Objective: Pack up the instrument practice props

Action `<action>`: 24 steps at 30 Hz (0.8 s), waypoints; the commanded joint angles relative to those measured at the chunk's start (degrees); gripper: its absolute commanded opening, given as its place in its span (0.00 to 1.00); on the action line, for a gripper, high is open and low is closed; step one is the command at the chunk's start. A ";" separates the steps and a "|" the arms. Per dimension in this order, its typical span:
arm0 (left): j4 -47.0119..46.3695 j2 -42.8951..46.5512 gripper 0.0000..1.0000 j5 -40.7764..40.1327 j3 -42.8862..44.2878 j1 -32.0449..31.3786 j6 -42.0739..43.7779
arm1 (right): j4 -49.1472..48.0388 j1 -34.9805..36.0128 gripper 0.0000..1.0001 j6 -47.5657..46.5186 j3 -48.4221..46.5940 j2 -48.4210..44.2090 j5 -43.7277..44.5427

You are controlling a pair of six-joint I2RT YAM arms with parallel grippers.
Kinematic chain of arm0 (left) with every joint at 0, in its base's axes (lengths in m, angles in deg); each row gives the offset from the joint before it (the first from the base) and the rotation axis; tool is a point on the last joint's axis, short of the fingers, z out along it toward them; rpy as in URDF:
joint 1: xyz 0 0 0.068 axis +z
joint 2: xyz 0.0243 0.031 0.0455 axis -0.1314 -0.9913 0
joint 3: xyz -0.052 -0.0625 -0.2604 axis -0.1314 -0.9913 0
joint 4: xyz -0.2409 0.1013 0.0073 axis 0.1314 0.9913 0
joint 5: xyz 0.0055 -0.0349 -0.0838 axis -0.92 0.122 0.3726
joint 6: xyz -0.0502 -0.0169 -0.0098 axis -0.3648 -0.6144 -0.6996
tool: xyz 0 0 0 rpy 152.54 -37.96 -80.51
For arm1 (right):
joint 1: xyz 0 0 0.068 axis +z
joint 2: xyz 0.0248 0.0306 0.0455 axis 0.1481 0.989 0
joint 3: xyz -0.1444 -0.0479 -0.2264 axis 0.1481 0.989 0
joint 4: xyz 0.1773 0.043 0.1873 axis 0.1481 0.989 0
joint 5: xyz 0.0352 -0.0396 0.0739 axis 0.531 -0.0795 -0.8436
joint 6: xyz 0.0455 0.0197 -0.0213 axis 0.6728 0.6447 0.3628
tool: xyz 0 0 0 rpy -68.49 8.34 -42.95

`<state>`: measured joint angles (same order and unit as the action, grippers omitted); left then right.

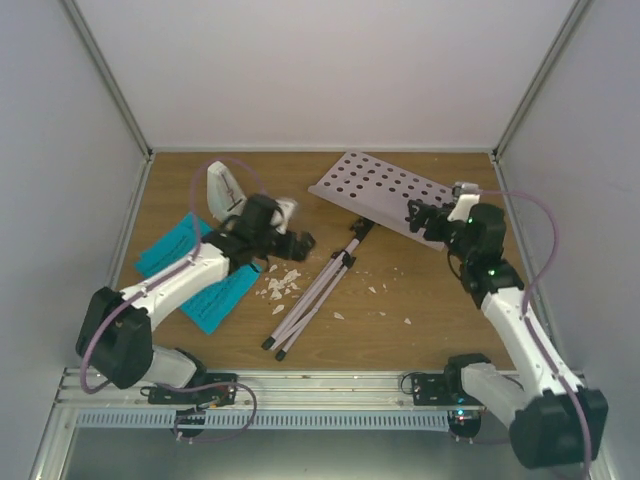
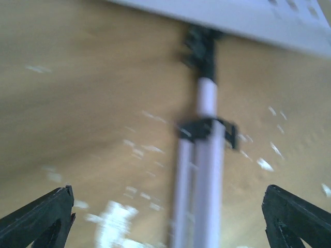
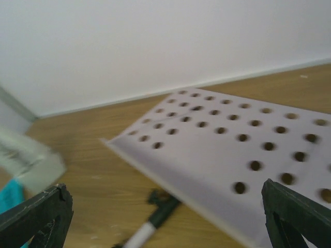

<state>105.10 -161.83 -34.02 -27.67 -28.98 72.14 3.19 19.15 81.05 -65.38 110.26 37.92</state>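
**Well, both tools wide open, props all lying on the table**

So, the left arm is seen bent back at its elbow near the table's (image 1: 440, 330) front left corner. Its forearm is stretched up and to the right across the cyan sheet-music pages (image 1: 172, 247), which lie flat on the left side and are partly covered by it. The left tool (image 1: 298, 242) is pointed right, toward the music stand (image 1: 328, 278). From the left wrist view, its fingers (image 2: 39, 217) are spread out to the frame's edges. The stand's pale tubes are seen blurred between them, and nothing is gripped.

The stand is laid flat mid-table with its legs folded together and its feet toward the near edge. Its perforated panel (image 1: 380, 188) is at the back right. White crumbs (image 1: 281, 285) are scattered just left of the legs.

The right arm is folded at the near right corner, with its forearm raised up and to the left. The right tool (image 1: 415, 218) is held at the panel's right end. Its jaws are also gaped wide in the right wrist view, over the panel's holes, and nothing is held.

The metronome (image 1: 224, 189) is stood upright at the back left, just behind the left wrist.
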 commanded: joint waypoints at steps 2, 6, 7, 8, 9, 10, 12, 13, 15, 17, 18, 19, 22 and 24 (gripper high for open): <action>-7.02 5.54 0.99 11.68 -1.08 23.30 2.27 | -1.39 -16.56 1.00 -4.49 -2.63 6.35 -8.58; -11.66 10.40 0.99 17.40 -6.28 41.64 -0.76 | -4.29 -31.39 0.99 -5.36 -0.64 5.52 -10.52; -12.95 11.94 0.99 18.23 -8.20 45.61 -1.45 | -5.37 -34.21 1.00 -5.23 0.51 4.81 -10.83; -14.68 13.75 0.99 18.48 -10.13 48.75 -1.93 | -7.37 -36.74 1.00 -4.86 2.10 3.95 -11.15; -16.13 15.35 0.99 17.68 -12.01 51.54 -2.42 | -9.41 -38.54 1.00 -4.60 3.69 3.00 -10.93; -17.48 17.22 0.99 15.76 -13.88 53.43 -2.56 | -11.30 -39.46 1.00 -4.58 5.58 2.09 -9.40; -20.83 20.85 0.99 8.55 -17.69 54.53 -2.04 | -16.00 -39.65 1.00 -5.65 9.85 -0.27 -5.12; -23.32 22.67 0.99 5.13 -19.85 54.48 -2.02 | -19.33 -39.59 1.00 -5.81 12.73 -1.44 -3.33; -28.85 25.74 0.99 0.30 -24.50 54.23 -2.41 | -26.76 -38.99 1.00 -6.26 18.96 -3.59 -0.36; -35.62 27.82 0.99 -3.48 -30.25 52.83 -1.73 | -33.02 -36.64 1.00 -7.90 23.91 -4.35 3.27; -39.36 28.27 0.99 -4.93 -32.53 51.82 -0.99 | -34.84 -34.64 1.00 -9.01 25.58 -4.06 5.63; -42.65 28.28 0.99 -6.20 -34.29 50.60 0.14 | -36.39 -32.75 1.00 -10.07 26.84 -3.49 8.08; -49.75 25.89 0.99 -8.28 -37.27 47.67 1.90 | -41.26 -29.54 1.00 -11.18 30.23 -1.81 11.45; -52.62 23.19 0.99 -7.27 -37.54 46.64 3.56 | -44.67 -29.11 0.99 -11.45 31.79 -0.57 11.07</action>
<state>68.49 -135.34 -37.52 -63.91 19.98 71.94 -28.68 -11.43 72.52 -35.92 108.27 43.45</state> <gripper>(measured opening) 0.990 0.995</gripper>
